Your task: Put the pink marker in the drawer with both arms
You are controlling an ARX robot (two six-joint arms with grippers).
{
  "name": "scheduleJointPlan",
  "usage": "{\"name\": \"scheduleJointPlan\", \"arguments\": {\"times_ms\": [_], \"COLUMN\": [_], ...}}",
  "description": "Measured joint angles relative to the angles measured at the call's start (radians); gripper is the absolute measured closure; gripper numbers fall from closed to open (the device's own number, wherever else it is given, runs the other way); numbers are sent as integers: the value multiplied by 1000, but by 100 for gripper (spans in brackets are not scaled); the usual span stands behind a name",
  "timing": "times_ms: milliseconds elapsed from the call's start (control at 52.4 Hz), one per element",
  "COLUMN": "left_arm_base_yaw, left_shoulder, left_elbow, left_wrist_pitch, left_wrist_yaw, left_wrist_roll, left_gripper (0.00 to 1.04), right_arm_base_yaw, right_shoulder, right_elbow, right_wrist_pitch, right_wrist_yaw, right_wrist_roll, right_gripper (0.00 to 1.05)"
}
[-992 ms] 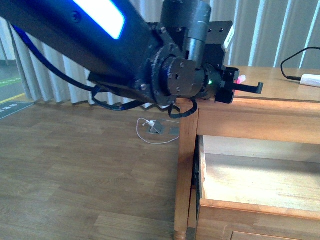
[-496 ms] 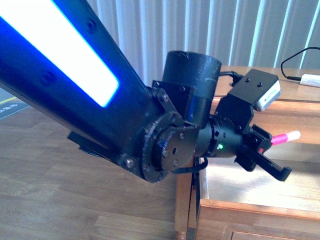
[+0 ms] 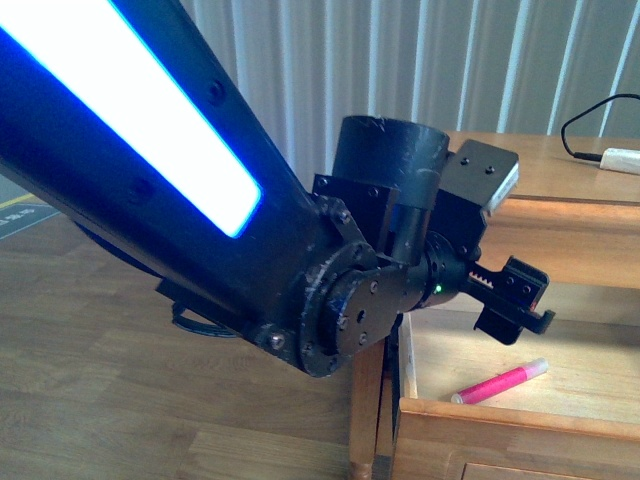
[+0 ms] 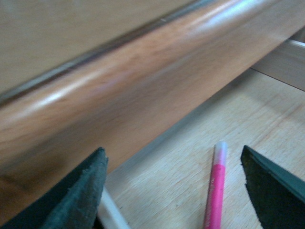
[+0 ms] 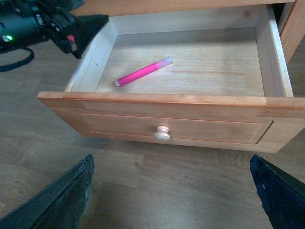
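Note:
The pink marker point(image 3: 499, 382) lies loose on the pale floor of the open drawer point(image 3: 520, 425). It also shows in the left wrist view point(image 4: 215, 188) and the right wrist view point(image 5: 143, 71). My left gripper point(image 3: 515, 300) is open and empty, hovering above the drawer's left side, just above the marker; in the left wrist view point(image 4: 174, 191) the marker lies between the jaws, nearer one of them, untouched. My right gripper point(image 5: 171, 191) is open and empty over the floor in front of the drawer front.
The wooden desk top point(image 3: 560, 170) carries a black cable point(image 3: 590, 115) and a white plug block point(image 3: 620, 160). White vertical blinds point(image 3: 400, 60) hang behind. Wood flooring point(image 3: 120, 400) lies left of the desk leg point(image 3: 365, 420).
The marker was held in my left gripper above the drawer; now it lies on the drawer floor and the gripper is open above it.

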Motion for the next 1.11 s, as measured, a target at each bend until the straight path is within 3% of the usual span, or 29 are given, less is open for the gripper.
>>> {"name": "scheduleJointPlan", "arguments": {"times_ms": [114, 477, 648, 896, 1106], "left_arm_base_yaw": [23, 183, 268, 418, 435], "left_shoulder": [-102, -594, -925, -1266, -1298], "left_elbow": [-82, -548, -837, -1160, -1209], "left_wrist_pitch": [3, 119, 117, 61, 59], "left_wrist_yaw": [-36, -40, 1, -54, -69], "left_wrist_roll": [-23, -47, -138, -279, -302], "left_gripper": [4, 6, 6, 6, 6], "right_arm_base_yaw": [0, 0, 0, 0, 0], "right_shoulder": [0, 0, 0, 0, 0], "right_elbow": [0, 0, 0, 0, 0], "right_wrist_pitch": [0, 0, 0, 0, 0], "right_wrist_yaw": [0, 0, 0, 0, 0], "right_wrist_roll": [0, 0, 0, 0, 0], "right_gripper": [8, 8, 8, 8, 8]}}
